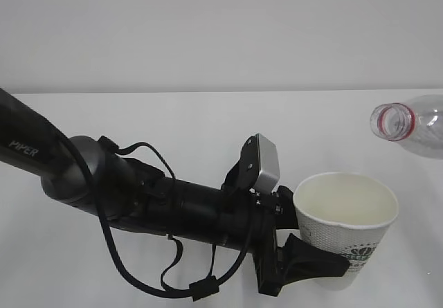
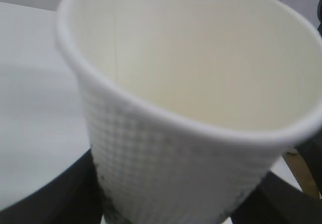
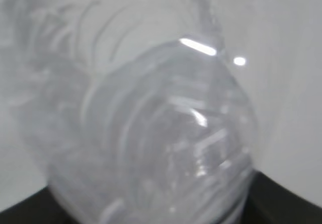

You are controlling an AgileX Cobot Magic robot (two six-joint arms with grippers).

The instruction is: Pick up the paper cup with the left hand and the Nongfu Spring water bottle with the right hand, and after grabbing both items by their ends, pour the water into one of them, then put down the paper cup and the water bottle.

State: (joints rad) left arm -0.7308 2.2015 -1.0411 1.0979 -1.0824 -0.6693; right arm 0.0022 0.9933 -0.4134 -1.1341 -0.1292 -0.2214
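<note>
1. Low at the right of the exterior view, the left hand holds the cup by its lower part, jaws spread fairly wide and closed on the cup's sides.
2. Its arm, lettered "PIPER", stretches in from the left over the white table, loose cables hanging under it and a grey box sitting near the gripper.
3. The cup stands roughly upright with its mouth open upward; I cannot tell whether any water is inside.
4. The left wrist view is filled by the cup, dark fingers at its base.
5. The bottle enters at the upper right, lying nearly level, capless mouth with its red ring pointing left, above and right of the cup, apart from it.
6. The right wrist view shows the ribbed bottle close and blurred, sitting between the dark jaw edges of the right hand, which grips its end.
</note>
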